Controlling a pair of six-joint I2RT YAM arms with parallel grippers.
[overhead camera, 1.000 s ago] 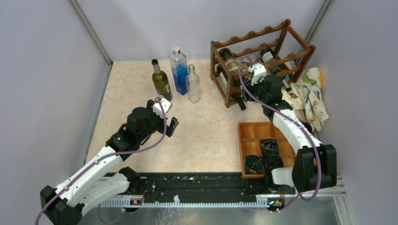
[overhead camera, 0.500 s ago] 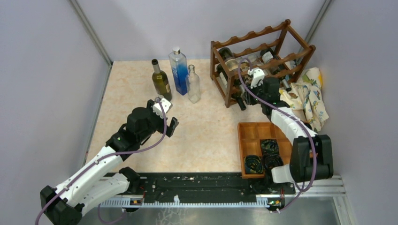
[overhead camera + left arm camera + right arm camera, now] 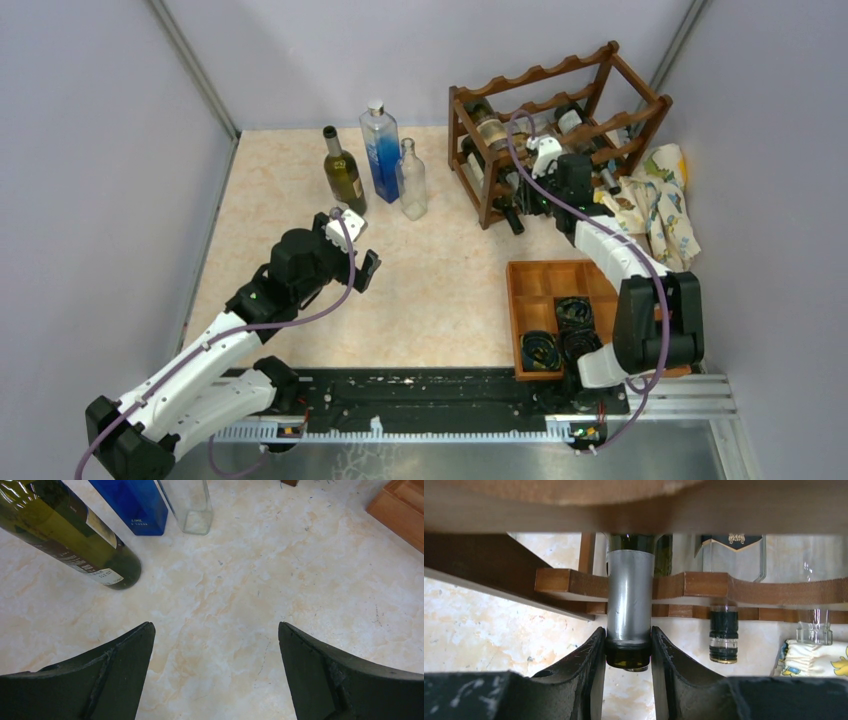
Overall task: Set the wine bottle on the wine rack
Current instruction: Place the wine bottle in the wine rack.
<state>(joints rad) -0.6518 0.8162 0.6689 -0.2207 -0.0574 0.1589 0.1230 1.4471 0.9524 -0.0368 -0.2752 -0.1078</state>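
Observation:
The wine rack (image 3: 560, 130) of dark reddish-brown wood stands at the back right with several bottles lying in it. My right gripper (image 3: 628, 647) is shut on the neck of a dark green wine bottle (image 3: 629, 610) with a silver foil sleeve. The neck lies across a scalloped rail (image 3: 694, 586) of the rack. In the top view my right gripper (image 3: 555, 165) is at the rack's front. My left gripper (image 3: 215, 630) is open and empty above the table, in the top view (image 3: 360, 265) short of three standing bottles.
A green bottle (image 3: 343, 172), a blue bottle (image 3: 380, 150) and a clear bottle (image 3: 411, 180) stand at the back middle. A flat wooden compartment tray (image 3: 545, 290) with coiled cables lies at front right. A patterned cloth (image 3: 660, 205) lies right of the rack.
My right arm has come down a little, and its gripper has closed on the bottle's neck. The left arm has not moved.

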